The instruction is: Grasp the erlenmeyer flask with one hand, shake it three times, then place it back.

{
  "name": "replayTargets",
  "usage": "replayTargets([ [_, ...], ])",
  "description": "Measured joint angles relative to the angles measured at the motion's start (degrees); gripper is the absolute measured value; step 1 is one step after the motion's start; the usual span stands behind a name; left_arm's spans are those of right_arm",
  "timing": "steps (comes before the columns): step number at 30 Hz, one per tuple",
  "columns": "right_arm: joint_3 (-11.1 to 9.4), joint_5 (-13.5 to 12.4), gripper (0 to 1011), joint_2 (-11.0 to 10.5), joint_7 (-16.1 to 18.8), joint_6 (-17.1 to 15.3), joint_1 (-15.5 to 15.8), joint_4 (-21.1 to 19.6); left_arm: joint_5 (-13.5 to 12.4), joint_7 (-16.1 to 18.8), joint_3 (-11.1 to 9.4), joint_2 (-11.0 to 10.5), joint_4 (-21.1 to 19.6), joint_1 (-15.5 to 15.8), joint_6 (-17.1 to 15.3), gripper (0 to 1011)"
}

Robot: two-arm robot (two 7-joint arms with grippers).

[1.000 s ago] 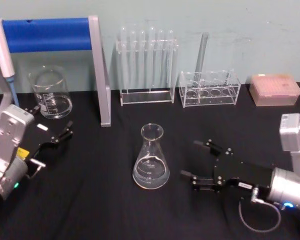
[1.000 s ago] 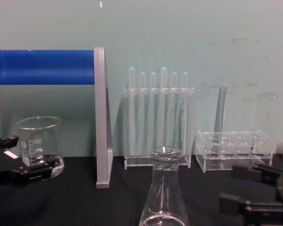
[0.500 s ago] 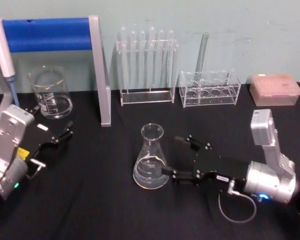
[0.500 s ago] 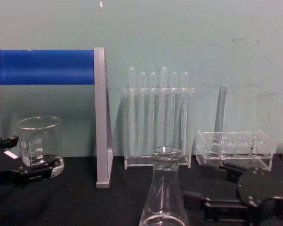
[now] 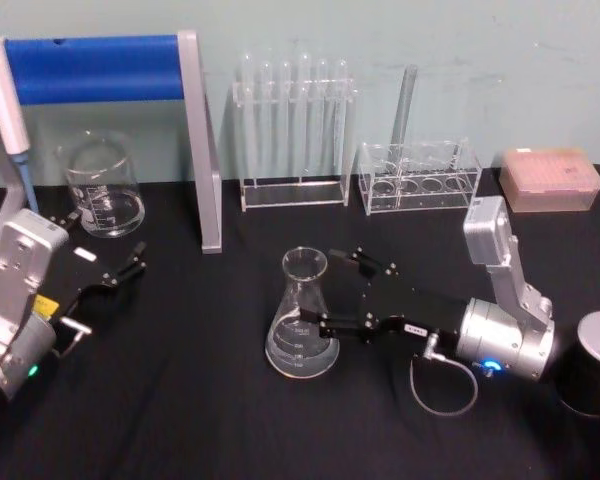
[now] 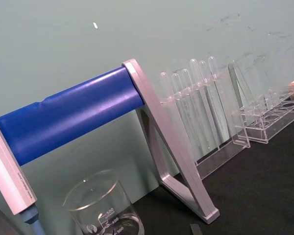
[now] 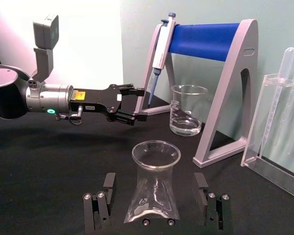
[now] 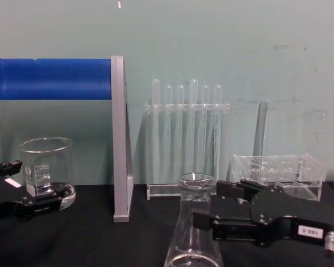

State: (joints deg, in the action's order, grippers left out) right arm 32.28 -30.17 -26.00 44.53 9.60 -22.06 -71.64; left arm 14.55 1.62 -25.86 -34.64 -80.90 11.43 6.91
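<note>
Erlenmeyer flask [image 5: 302,320], just one, stood upright, neck up. Right tool [image 5: 338,290] straddled it from 3 o'clock, jaws apart; left tool [image 5: 138,258] idled at 9 o'clock, jaws apart.

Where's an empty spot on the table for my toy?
Bare cloth lies between the left gripper and the erlenmeyer flask, and along the front edge before the flask. Crowded: the back row, with beaker and test tube rack, and the flask's right side, where the open right gripper straddles it.

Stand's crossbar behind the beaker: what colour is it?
The crossbar is bright blue, clearest in the chest view.
</note>
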Motion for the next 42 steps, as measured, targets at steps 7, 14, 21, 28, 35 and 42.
replayTargets([
  [7,0.5,0.4,1000,1.1,0.6,0.0,-1.2,1.7,0.0,0.0,0.0,0.0,0.0,0.0,0.0,1001],
  [14,0.7,0.7,1000,1.8,0.8,-0.1,-1.9,2.6,0.0,0.0,0.0,0.0,0.0,0.0,0.0,1001],
  [21,1.0,1.2,1000,2.4,0.7,-0.5,-2.5,3.3,0.0,0.0,0.0,0.0,0.0,0.0,0.0,1001],
  [28,1.4,1.5,1000,3.0,0.7,-0.7,-3.1,3.9,0.0,0.0,0.0,0.0,0.0,0.0,0.0,1001],
  [35,1.5,1.9,1000,3.2,0.3,-1.1,-3.4,4.1,0.0,0.0,0.0,0.0,0.0,0.0,0.0,1001],
  [42,1.6,1.9,1000,3.2,0.3,-1.1,-3.4,4.1,0.0,0.0,0.0,0.0,0.0,0.0,0.0,1001],
])
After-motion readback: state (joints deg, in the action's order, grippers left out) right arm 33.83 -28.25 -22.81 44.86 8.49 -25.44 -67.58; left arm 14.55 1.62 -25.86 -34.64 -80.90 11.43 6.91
